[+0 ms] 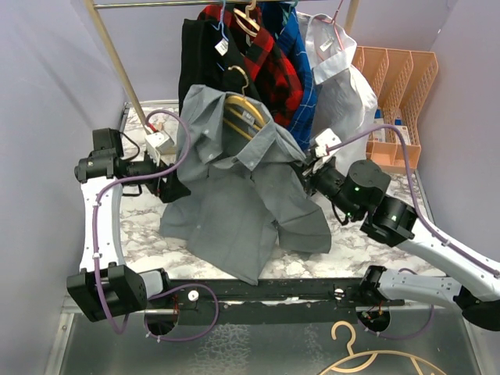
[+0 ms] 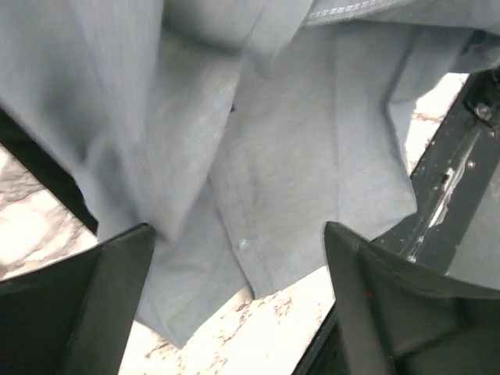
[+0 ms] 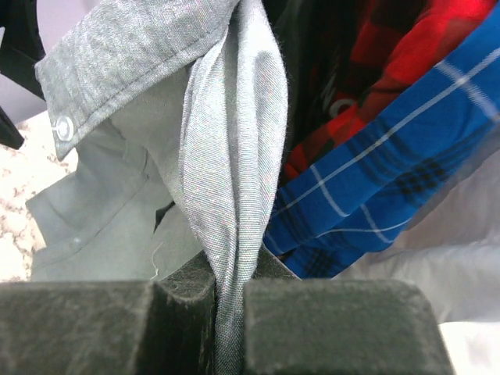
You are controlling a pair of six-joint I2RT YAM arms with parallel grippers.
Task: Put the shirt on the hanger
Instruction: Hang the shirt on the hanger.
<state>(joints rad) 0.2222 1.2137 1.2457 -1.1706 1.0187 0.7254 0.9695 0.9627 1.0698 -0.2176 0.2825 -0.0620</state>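
The light-grey shirt [image 1: 234,195] hangs draped over the yellow-gold hanger [image 1: 238,117], whose bars show in the open collar; its lower part lies on the marble table [image 1: 351,242]. My right gripper [image 1: 306,170] is shut on a fold of the shirt's right shoulder [image 3: 230,195], the cloth pinched between the pads. My left gripper [image 1: 168,187] is open at the shirt's left edge; in the left wrist view its fingers [image 2: 101,297] stand wide apart with the shirt's button placket [image 2: 258,195] hanging between and beyond them, not gripped.
A rack behind holds a black garment [image 1: 199,55], a red plaid shirt [image 1: 269,55], a blue plaid shirt [image 1: 301,70] and a white shirt [image 1: 340,86]. An orange organiser [image 1: 398,101] stands at the back right. A pale tan hanger [image 1: 367,359] lies at the near edge.
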